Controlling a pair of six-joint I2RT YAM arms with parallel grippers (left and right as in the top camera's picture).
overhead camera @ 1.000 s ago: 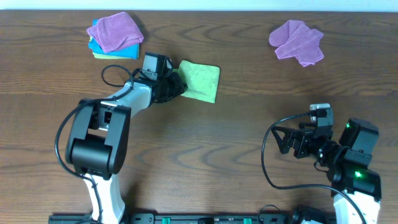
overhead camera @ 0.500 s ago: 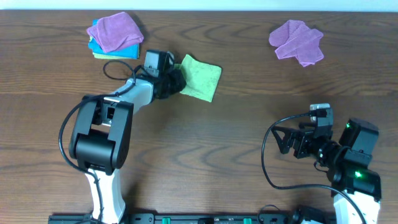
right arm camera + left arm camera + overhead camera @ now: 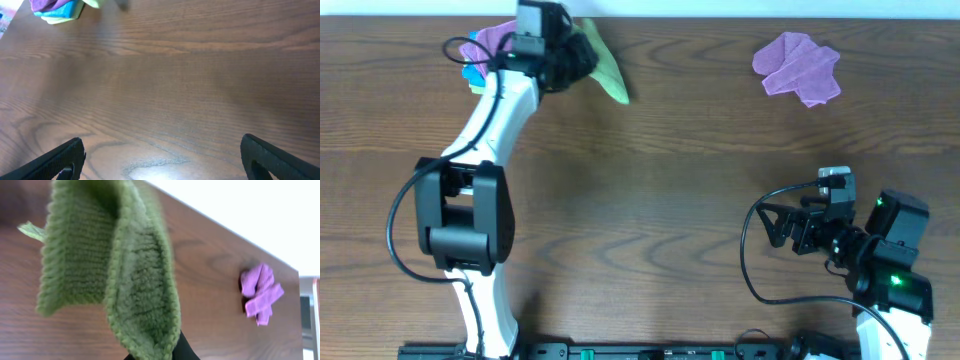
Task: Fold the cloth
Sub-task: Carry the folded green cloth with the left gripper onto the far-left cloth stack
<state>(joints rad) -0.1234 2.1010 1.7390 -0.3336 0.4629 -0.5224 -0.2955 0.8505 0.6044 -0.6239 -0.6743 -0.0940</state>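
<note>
Cloth [image 3: 605, 66] hangs doubled from our left gripper [image 3: 582, 58], clamped on it, at 11 o'clock of table [image 3: 660, 190] (just beside stacked cloths [image 3: 492, 40]). Right gripper [image 3: 161, 150] rests at 4 o'clock, jaws apart. We judge step as put-away of folded cloth; next: lower flat, then release.

A crumpled purple cloth [image 3: 797, 66] lay far right on the brown wooden surface [image 3: 660, 190]. Far left sat a stack [image 3: 480, 50] of purple, blue and yellow cloths.
</note>
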